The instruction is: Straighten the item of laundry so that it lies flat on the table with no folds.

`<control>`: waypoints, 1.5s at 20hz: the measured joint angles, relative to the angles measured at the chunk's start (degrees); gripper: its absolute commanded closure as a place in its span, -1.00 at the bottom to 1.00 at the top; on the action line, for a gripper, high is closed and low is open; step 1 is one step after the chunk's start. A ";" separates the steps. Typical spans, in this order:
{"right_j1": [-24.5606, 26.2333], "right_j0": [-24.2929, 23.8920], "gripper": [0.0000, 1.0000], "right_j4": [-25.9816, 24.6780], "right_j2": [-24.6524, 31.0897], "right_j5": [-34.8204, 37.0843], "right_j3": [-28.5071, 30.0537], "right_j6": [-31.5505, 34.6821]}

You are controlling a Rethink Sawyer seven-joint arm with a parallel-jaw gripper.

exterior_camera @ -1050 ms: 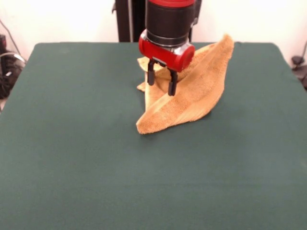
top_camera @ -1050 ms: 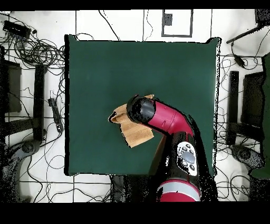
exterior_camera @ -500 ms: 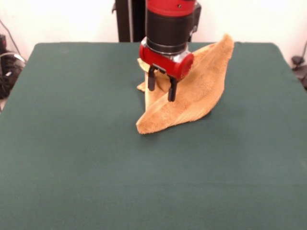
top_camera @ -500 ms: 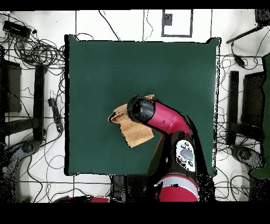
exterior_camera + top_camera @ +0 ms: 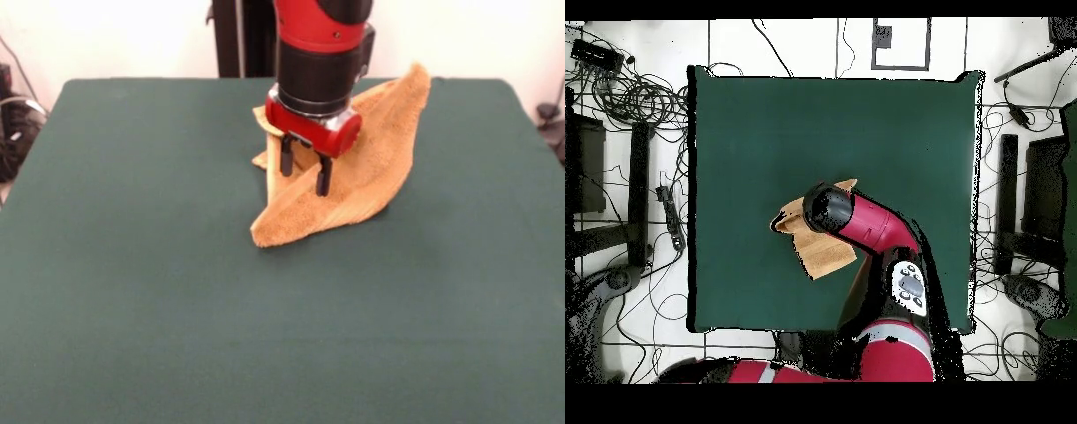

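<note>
The item of laundry (image 5: 353,185), an orange-yellow terry towel, lies folded into a long pointed shape on the dark green table (image 5: 132,283), its layers overlapping. One tip points toward the table's far right, the other toward the middle. My gripper (image 5: 305,174) hangs open just over the towel's left part, fingers apart and holding nothing. In the overhead view the arm (image 5: 865,222) covers much of the towel (image 5: 827,258), so the gripper itself is hidden there.
Cables (image 5: 625,90) and dark equipment (image 5: 1020,200) lie on the floor around the table. The towel's far tip stands up well short of the table's rear edge.
The gripper has come down lower and shifted slightly right over the towel, still open. The towel has not moved.
</note>
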 measured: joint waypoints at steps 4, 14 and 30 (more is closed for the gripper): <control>0.05 1.51 -1.00 0.00 0.00 0.01 -0.22 0.00; 1.71 2.78 -1.00 0.60 -0.02 0.01 -3.60 0.00; 2.15 2.84 -1.00 0.80 -0.90 0.02 -5.71 0.00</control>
